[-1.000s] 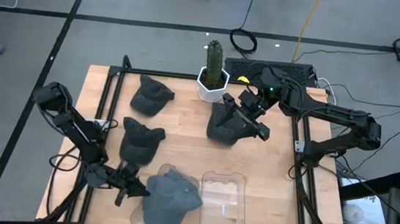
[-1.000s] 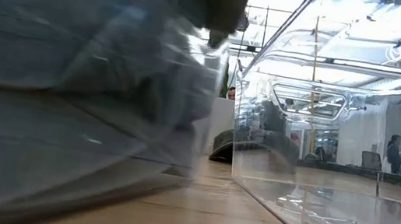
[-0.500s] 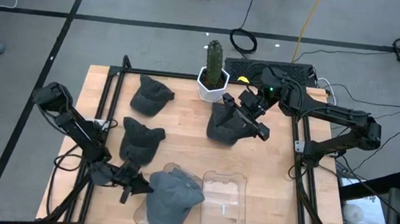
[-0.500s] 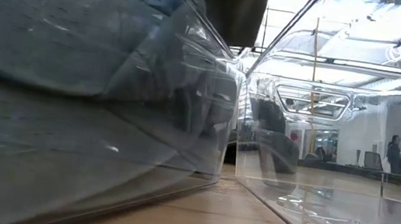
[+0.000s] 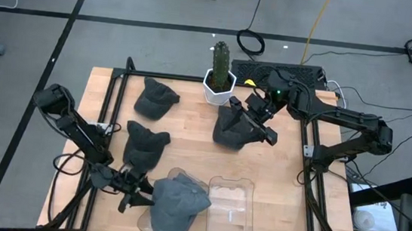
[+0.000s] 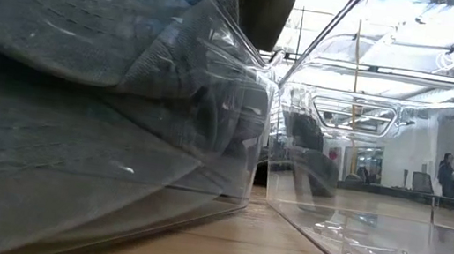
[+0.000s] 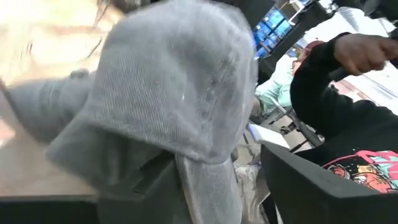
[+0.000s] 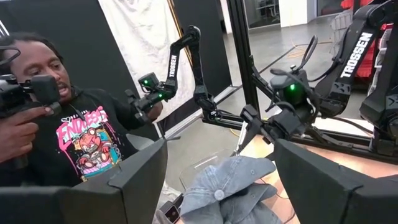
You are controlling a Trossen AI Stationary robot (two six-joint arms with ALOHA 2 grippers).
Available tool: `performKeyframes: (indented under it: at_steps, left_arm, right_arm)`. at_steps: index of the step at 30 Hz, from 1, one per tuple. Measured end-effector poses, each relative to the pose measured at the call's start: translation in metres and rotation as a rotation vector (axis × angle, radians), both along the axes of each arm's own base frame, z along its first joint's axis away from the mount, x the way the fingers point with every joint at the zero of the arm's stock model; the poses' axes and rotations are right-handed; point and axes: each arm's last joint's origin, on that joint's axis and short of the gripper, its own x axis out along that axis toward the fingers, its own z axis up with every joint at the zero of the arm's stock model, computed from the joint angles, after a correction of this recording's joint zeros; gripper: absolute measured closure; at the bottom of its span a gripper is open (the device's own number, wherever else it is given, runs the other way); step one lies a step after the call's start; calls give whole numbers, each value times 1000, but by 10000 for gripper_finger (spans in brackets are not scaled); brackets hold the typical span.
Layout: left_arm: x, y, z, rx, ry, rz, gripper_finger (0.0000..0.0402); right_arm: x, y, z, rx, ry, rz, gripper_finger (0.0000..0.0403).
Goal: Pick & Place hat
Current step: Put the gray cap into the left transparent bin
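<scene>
**Wooden table and its load**

The wooden table (image 5: 188,140) carries three dark hats: one (image 5: 155,97) at the far left, one (image 5: 145,144) nearer, and one (image 5: 235,127) by the middle. A white pot with a cactus (image 5: 220,76) stands at the far edge. Two clear bins (image 5: 229,209) sit side by side at the near edge, the left one holding a grey hat (image 5: 176,204).

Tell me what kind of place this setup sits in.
Most likely a robotics lab or workshop. A wooden table stands on a grey floor marked with dark tape lines, loose cables trail behind it, and a person sits beside a further robot arm.
</scene>
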Motion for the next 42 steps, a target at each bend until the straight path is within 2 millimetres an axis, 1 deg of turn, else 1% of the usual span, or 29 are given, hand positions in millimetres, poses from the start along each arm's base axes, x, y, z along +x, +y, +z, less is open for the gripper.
performKeyframes:
  at_steps: [2, 5, 9, 11, 13, 16, 20, 24, 26, 28, 31, 33, 35, 37, 39, 41, 42]
  left_arm:
    - [-1, 2, 7, 29, -43, 7, 163]
    - [-3, 7, 20, 85, -114, 76, 152]
    - [-5, 13, 31, 228, -195, 137, 149]
    - [-6, 16, 37, 271, -226, 144, 149]
    - [-7, 18, 40, 278, -244, 143, 149]
    - [-7, 20, 43, 278, -248, 150, 148]
    - [-6, 22, 40, 301, -212, 159, 148]
    - [-5, 22, 40, 326, -222, 159, 148]
    - [-5, 22, 44, 372, -249, 166, 149]
    - [-2, 19, 50, 418, -256, 187, 149]
    - [7, 11, 63, 538, -195, 192, 150]
    - [13, 4, 76, 624, -107, 164, 157]
    - [18, -2, 93, 659, 2, 146, 169]
    - [23, -6, 107, 685, 100, 146, 185]
    - [27, -7, 120, 717, 160, 138, 204]
    - [27, -8, 131, 758, 177, 118, 222]
    - [27, -8, 136, 781, 171, 107, 232]
  right_arm:
    - [0, 0, -1, -1, 9, -1, 122]
    - [0, 0, -2, -1, 15, -1, 122]
    - [0, 0, -3, -8, 22, 0, 122]
    - [-1, 0, -6, -6, 47, 1, 122]
    - [-1, 0, -9, -1, 74, 2, 122]
    - [-2, 1, -11, -6, 95, 8, 122]
    - [-2, 2, -13, -34, 81, 15, 122]
    - [-2, 3, -13, -36, 79, 16, 122]
    - [-2, 3, -13, -35, 78, 21, 122]
    - [-3, 6, -13, -28, 75, 63, 122]
    - [-3, 16, -14, -34, 52, 153, 122]
    - [-4, 25, -20, -58, 30, 196, 122]
    - [-5, 36, -34, -80, 50, 203, 125]
    - [-2, 45, -54, -120, 89, 138, 130]
    - [0, 48, -75, -152, 150, 53, 135]
    - [0, 49, -86, -175, 175, 9, 147]
    - [-3, 48, -86, -189, 164, -4, 157]
